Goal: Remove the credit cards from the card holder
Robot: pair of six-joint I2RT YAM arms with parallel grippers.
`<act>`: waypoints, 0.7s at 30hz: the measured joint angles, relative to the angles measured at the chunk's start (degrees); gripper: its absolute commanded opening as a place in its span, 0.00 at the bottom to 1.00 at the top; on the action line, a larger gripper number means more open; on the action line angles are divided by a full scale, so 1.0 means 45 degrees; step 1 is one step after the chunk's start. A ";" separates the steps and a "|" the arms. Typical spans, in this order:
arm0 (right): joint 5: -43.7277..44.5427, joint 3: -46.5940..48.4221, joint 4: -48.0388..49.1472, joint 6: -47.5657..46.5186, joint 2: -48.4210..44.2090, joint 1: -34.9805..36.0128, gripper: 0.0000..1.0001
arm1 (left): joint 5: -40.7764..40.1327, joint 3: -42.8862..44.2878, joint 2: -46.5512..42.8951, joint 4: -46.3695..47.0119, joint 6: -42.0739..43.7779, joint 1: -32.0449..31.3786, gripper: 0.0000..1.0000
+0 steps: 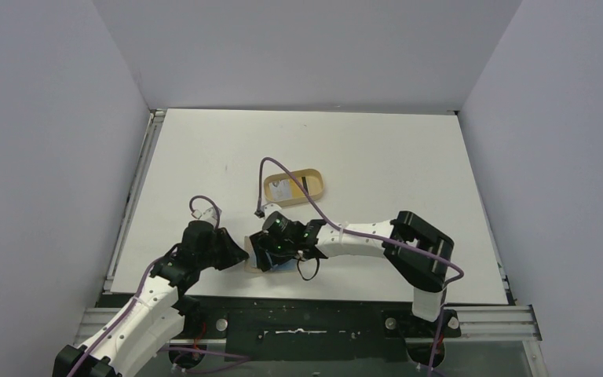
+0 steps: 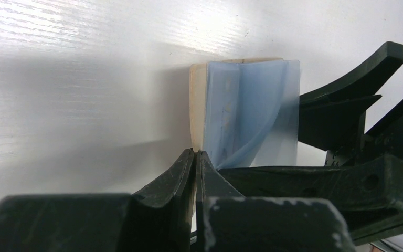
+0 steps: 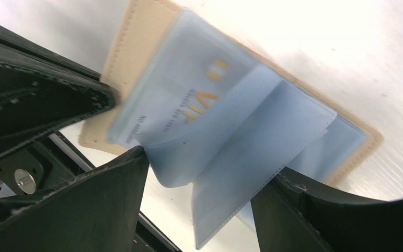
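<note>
The card holder [image 3: 131, 47] is a flat tan wallet of leather-like material with a stitched seam along its border. It lies open on the white table [image 1: 400, 173] near the front edge, between the two arms. A fan of thin, translucent pale blue plastic sleeves [image 3: 273, 136] rises from its inner face, glossy and flexible, with one leaf curling into a soft fold. A credit card [image 3: 189, 100] sits inside one sleeve, flat and stiff, its gold lettering blurred through the film (the words cannot be read). The left gripper [image 2: 195, 157] has its matte black, scuffed fingers pressed together on the thin tan edge of the card holder, pinning that cover. The right gripper [image 3: 204, 170] has its curved black jaws apart, straddling the raised sleeves, with its fingertips [image 3: 136, 163] against the bent leaf; whether they squeeze it cannot be told. Farther back on the table, well apart from the wallet, sits an oval tan tray [image 1: 314, 179] with a raised rim, holding a pale flat rectangle [image 1: 283, 188].
</note>
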 measured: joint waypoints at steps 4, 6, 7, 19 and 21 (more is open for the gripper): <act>0.0087 -0.0651 0.0049 0.0019 -0.0549 -0.0262 0.69 | 0.0044 0.0000 -0.0015 -0.0073 -0.0005 -0.0010 0.00; 0.0078 -0.0899 0.0107 0.0039 -0.0738 -0.0379 0.69 | 0.0097 0.0000 -0.0015 -0.0068 -0.0005 -0.0015 0.00; 0.0083 -0.1030 0.0160 0.0063 -0.0835 -0.0423 0.69 | 0.0102 0.0000 -0.0015 -0.0073 -0.0005 -0.0015 0.00; 0.0602 -0.1540 -0.0330 0.0170 -0.1477 -0.0704 0.74 | 0.0131 0.0000 -0.0058 -0.0136 -0.0005 -0.0015 0.00; 0.1059 -0.1715 -0.0797 0.0214 -0.1768 -0.0792 0.75 | 0.0126 0.0000 -0.0121 -0.0180 -0.0005 -0.0015 0.00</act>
